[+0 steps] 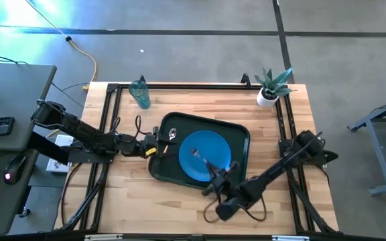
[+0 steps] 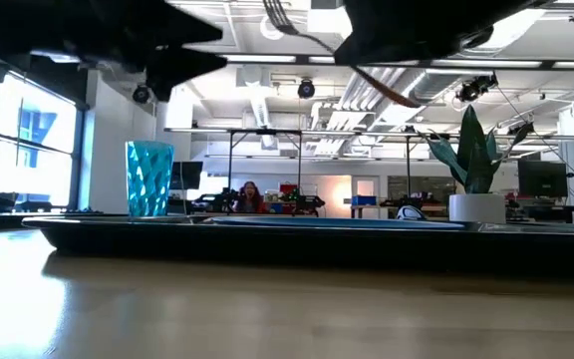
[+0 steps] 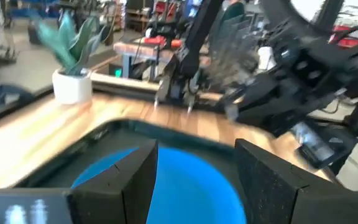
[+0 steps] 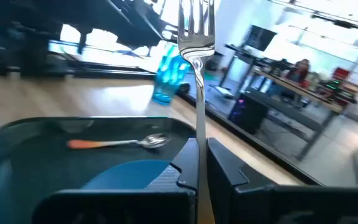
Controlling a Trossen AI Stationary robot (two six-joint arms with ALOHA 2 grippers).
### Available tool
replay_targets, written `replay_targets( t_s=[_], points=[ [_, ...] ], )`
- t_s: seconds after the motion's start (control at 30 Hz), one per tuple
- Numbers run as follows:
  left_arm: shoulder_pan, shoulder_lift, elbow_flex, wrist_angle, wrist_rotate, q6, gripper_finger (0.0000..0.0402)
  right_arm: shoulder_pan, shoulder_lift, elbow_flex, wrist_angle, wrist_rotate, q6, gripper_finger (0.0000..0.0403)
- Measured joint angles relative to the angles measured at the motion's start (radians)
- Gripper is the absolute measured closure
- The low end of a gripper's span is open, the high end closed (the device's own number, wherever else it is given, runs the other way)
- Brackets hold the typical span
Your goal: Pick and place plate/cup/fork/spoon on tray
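Observation:
The dark tray (image 1: 159, 171) lies mid-table with the blue plate (image 1: 210, 148) on it. The orange-handled spoon (image 4: 117, 143) lies flat in the tray's far left part. The teal cup (image 1: 139, 94) stands on the table beyond the tray, also in the low view (image 2: 149, 178). My right gripper (image 1: 214, 174) hovers over the plate's near edge, shut on the fork (image 4: 196, 37). My left gripper (image 3: 194, 180) is open at the tray's left rim, pointing level over the plate (image 3: 191, 180), with nothing between its fingers. My right gripper pinches the fork's thin shaft (image 4: 198, 146) between its two fingers, below the tines. The fingers come level from the table's near right. The fork is lifted clear above the plate and tilted, with the tines (image 2: 285, 14) highest and the orange handle (image 2: 392, 92) slanting down behind the fingers.
A white pot with a green plant (image 1: 270, 90) stands at the table's far right corner. A black frame (image 1: 112, 90) runs along the table's edges. Bare wood lies on the near left and right of the tray.

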Motion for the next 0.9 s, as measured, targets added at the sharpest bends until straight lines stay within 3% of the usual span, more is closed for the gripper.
replay_targets(
  t_s=[0.2, 0.37, 0.7, 0.9],
  points=[
    [0.003, 0.071, 0.136, 0.001, -0.009, 0.065, 0.02, -0.082, 0.0, 0.001, 0.05, -0.078, -0.049, 0.0402],
    [0.003, 0.156, 0.23, -0.002, -0.134, 0.051, 0.02, -0.1, -0.001, 0.001, 0.052, -0.077, -0.036, 0.0402],
    [0.004, 0.219, 0.258, -0.009, -0.319, -0.016, 0.0221, -0.073, -0.001, 0.002, 0.053, -0.001, -0.091, 0.0403],
    [0.004, 0.215, 0.258, -0.006, -0.31, 0.021, 0.0257, -0.07, -0.001, 0.002, 0.07, 0.02, -0.136, 0.0403]
  ],
)
